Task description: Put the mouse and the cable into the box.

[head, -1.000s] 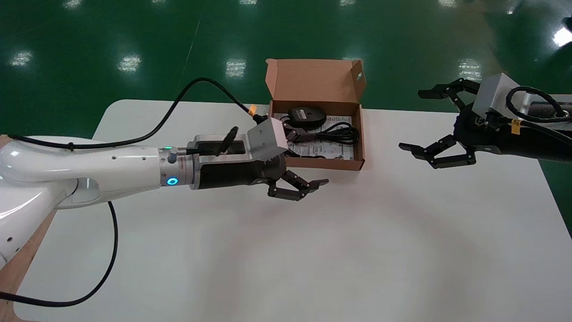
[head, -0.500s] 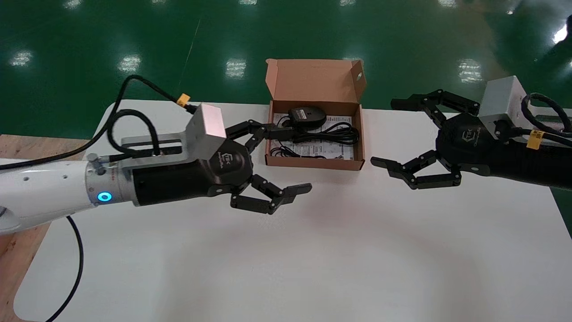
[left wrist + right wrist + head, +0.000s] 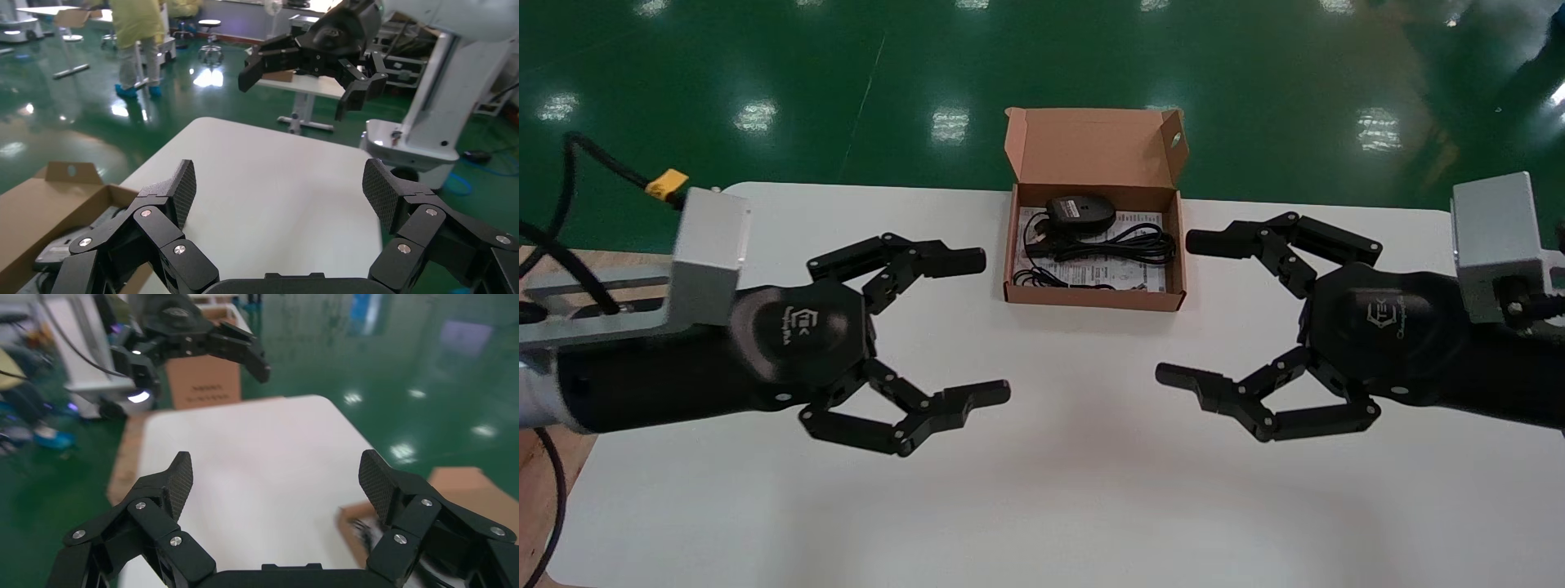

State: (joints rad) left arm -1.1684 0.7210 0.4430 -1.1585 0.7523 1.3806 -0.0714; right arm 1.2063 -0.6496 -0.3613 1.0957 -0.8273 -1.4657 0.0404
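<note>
Mouse [image 3: 1079,211] and cable [image 3: 1120,243] lie inside the open box [image 3: 1091,298]. The left gripper [image 3: 986,327] and right gripper [image 3: 1179,309] hover nearby, both spread wide and empty. Any retreat should steer clear of the cardboard.

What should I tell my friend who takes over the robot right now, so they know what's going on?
Left gripper: open, holding nothing, over the table to the left of the box.
Right gripper: open, holding nothing, over the table to the right of the box, facing the left one.
Mouse: inside the box, at the back near the lid.
Cable: inside the box, bundled in front of the mouse on a printed sheet.
Done: both things are in the box.
Left: nothing to put in; the box lid stands open.
</note>
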